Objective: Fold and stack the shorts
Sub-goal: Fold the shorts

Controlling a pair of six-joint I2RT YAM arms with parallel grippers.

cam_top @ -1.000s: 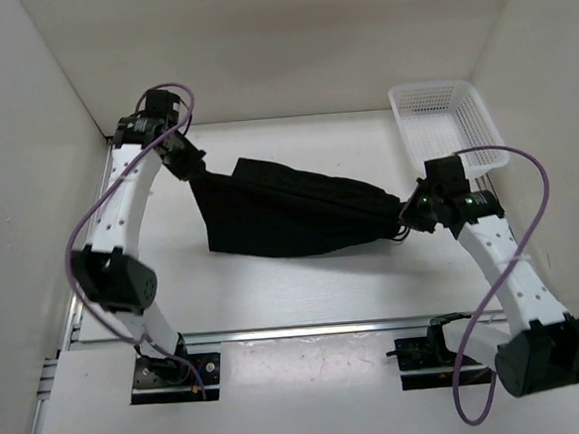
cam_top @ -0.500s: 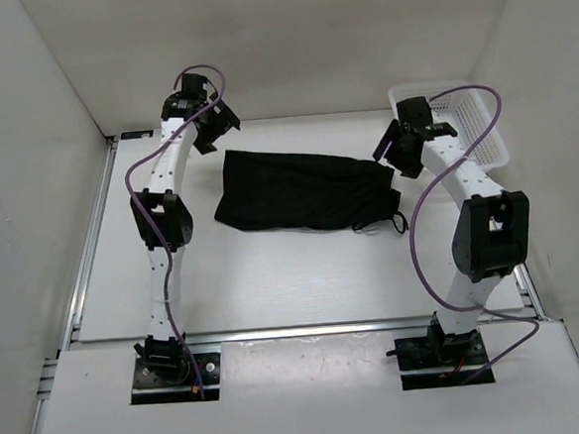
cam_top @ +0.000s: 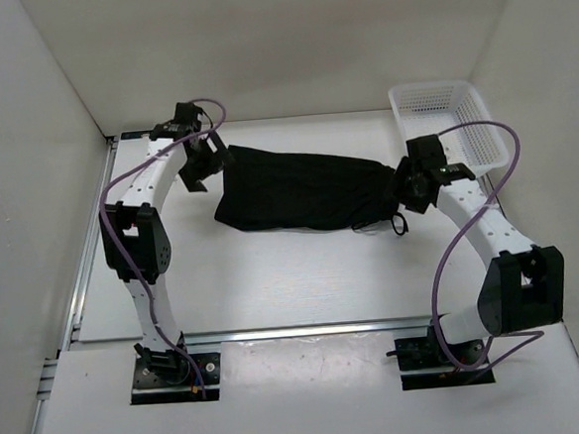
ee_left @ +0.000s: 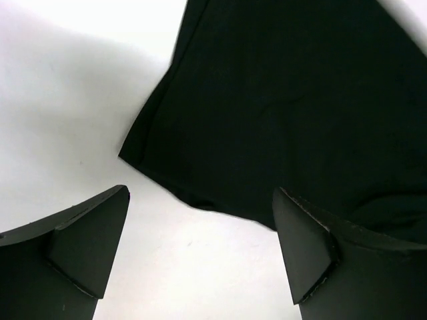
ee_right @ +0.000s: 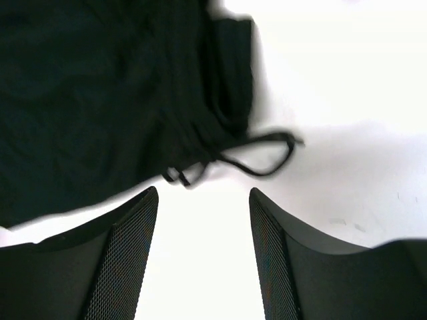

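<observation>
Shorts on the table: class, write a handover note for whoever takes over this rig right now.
Left gripper: jaws open, empty, over the left-end corner of the shorts.
Right gripper: jaws open, empty, at the waist end by the drawstring loop.
The shorts lie flat on the table as a long band, apparently folded once already. White mesh basket at the far right corner.
Left to do: fold crosswise, then stack.

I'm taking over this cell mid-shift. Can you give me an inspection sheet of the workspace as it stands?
Surface: white table, shorts lying on it.
Job's things: black shorts flat mid-table, drawstring looped off the right end.
Clutter: white mesh basket, far right corner.
Grippers: left gripper and right gripper, jaws open, empty, at opposite ends of the shorts.
Cables: purple cables loop off both arms.
Surroundings: white walls on three sides.
</observation>
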